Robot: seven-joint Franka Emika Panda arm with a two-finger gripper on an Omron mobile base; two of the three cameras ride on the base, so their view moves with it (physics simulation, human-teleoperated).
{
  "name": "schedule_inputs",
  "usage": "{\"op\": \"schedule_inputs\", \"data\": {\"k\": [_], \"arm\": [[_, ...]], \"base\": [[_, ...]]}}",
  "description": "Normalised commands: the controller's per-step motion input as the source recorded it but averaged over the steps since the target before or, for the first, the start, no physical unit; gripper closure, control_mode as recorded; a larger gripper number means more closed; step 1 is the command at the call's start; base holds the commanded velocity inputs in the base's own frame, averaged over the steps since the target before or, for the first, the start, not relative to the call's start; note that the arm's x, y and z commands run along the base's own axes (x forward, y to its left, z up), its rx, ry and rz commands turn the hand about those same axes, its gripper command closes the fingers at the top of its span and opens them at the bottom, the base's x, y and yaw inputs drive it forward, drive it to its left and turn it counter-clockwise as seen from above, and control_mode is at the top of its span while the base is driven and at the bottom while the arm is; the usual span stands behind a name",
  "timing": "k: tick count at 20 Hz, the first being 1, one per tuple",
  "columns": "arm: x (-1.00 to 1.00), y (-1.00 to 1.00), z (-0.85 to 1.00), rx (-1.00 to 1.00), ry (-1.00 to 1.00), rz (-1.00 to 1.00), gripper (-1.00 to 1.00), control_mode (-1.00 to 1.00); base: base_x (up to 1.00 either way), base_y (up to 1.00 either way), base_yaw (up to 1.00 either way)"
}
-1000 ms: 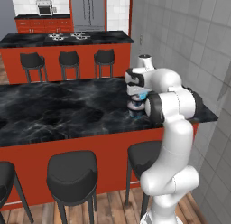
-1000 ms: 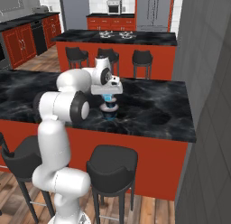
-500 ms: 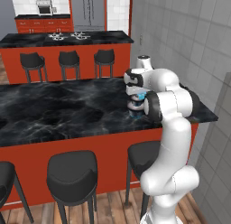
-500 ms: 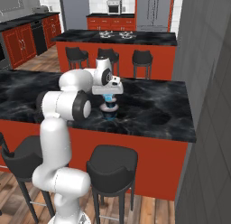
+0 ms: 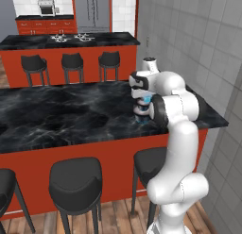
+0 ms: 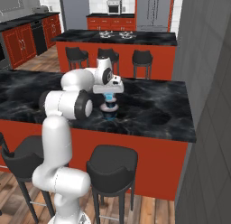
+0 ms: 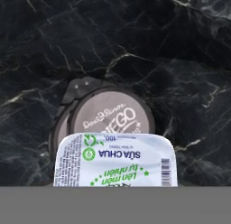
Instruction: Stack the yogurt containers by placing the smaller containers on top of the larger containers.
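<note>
Here, end effector (image 6: 109,95) gripping light-blue cup (image 6: 110,98), directly above smaller tub on wide tub

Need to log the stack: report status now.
Gripper shut on light-blue cup, fingers hidden. Cup held just above the smaller tub on the wide tub. Nothing in the way.

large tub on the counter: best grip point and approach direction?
Take the wide tub across its round side wall, coming straight down from above: it sits upright on the black marble counter with open counter around it. For now the light-blue cup sits at the hand, above a smaller tub on the wide tub's lid, both blocking that top approach.
</note>
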Motion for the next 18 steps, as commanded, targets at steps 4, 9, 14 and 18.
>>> {"op": "schedule_inputs", "data": {"k": [4, 9, 14, 18], "arm": [[0.14, 0.00, 0.00, 0.00, 0.00, 0.00, 1.00, -1.00], [0.03, 0.00, -0.02, 0.00, 0.00, 0.00, 1.00, -1.00], [0.00, 0.00, -0.12, 0.00, 0.00, 0.00, 1.00, -1.00], [0.00, 0.00, -0.20, 0.00, 0.00, 0.00, 1.00, -1.00]], "base": [[0.00, 0.00, 0.00], [0.00, 0.00, 0.00], [0.00, 0.00, 0.00], [0.00, 0.00, 0.00]]}}
